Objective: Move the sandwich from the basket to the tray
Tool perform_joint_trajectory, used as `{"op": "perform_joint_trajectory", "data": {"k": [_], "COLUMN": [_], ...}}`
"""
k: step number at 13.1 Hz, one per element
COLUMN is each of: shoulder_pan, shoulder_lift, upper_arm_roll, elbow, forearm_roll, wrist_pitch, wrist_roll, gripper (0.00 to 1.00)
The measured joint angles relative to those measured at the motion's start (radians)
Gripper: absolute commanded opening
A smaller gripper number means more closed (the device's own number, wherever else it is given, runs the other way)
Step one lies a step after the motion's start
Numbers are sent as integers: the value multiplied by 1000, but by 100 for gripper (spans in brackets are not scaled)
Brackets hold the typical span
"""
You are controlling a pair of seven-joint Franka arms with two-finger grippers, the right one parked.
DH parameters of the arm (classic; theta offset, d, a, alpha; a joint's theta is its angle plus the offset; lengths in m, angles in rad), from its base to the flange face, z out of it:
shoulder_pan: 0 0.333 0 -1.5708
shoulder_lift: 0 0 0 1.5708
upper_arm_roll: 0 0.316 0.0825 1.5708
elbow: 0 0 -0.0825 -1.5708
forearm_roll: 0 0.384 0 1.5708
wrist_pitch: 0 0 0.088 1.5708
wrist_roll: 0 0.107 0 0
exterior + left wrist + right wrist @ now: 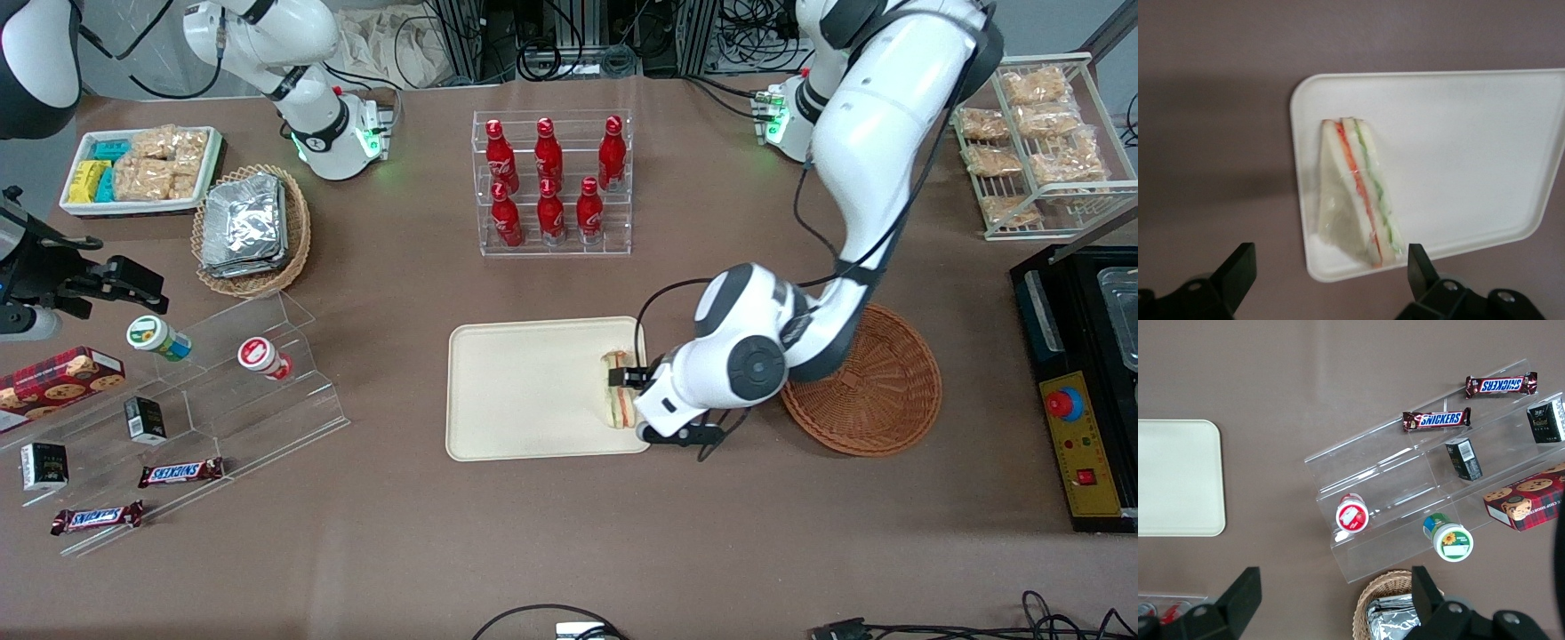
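Observation:
The sandwich (619, 411) (1358, 190), a pale wedge with red and green layers in clear wrap, stands upright on the cream tray (524, 391) (1471, 153), near the tray's edge toward the working arm's end. My left gripper (628, 384) (1328, 267) is moving well above it, open, the black fingers (1239, 267) spread wide and touching nothing. The reddish-brown basket (880, 391) sits beside the tray toward the working arm's end, partly covered by the arm, and no contents show in it. A corner of the tray (1178, 477) also appears in the right wrist view.
A clear rack of red bottles (551, 182) stands farther from the front camera than the tray. A tan basket of foil packets (249, 231), a white snack bin (138, 169) and an acrylic shelf (204, 382) lie toward the parked arm's end. A black device (1080, 382) and a wire rack (1036, 142) are at the working arm's end.

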Motion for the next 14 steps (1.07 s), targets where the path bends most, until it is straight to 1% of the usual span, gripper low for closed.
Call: {"op": "perform_joint_trajectory", "data": {"k": [4,7,8,10,11,12,14], "shoulder_pan": [132,262,294,337,345,346,350], "shoulder_lift": [-200,-335,-372,-428,-447,-460,-478], "upper_arm_roll": [10,14,15,15,15,17,28], "elbow": [6,7,7,6,2,-5,-32], "forearm_roll": [6,8,23,103,145,171,186], "wrist_pitch": [-213,-406,-464,-560,-592,-612,-620], "wrist_roll": [1,113,159,257,302,324,335], "gripper": [100,100,100,100,100,100,100]}}
